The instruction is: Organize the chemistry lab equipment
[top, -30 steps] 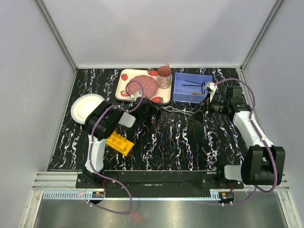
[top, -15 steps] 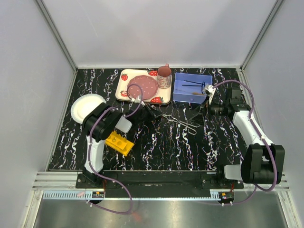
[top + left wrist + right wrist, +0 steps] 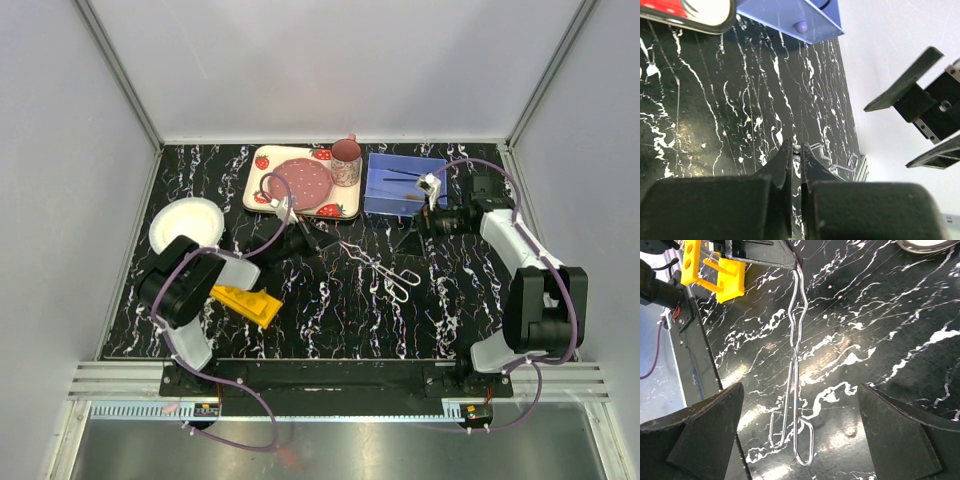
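Observation:
The thin wire tongs (image 3: 380, 265) hang slanted over the middle of the black marbled table, and my left gripper (image 3: 328, 243) is shut on their thin end. In the left wrist view the jaws (image 3: 797, 150) pinch the wire, with the looped handles (image 3: 842, 162) sticking out beyond. My right gripper (image 3: 408, 238) stands wide open just right of the tongs. In its wrist view the tongs (image 3: 797, 335) run down between its fingers (image 3: 695, 435), loops nearest. The yellow rack (image 3: 250, 303) lies at the front left, also in the right wrist view (image 3: 715, 265).
A blue box (image 3: 400, 185) holding thin stick-like items stands at the back right, close behind my right gripper. The strawberry-print tray (image 3: 268, 165) with pink plate and cup (image 3: 346, 162) is at the back centre. A round white plate (image 3: 185, 225) lies left.
My left arm has risen and shifted while still holding the tongs, whose looped end has swung toward the front. My right wrist has sunk a little.

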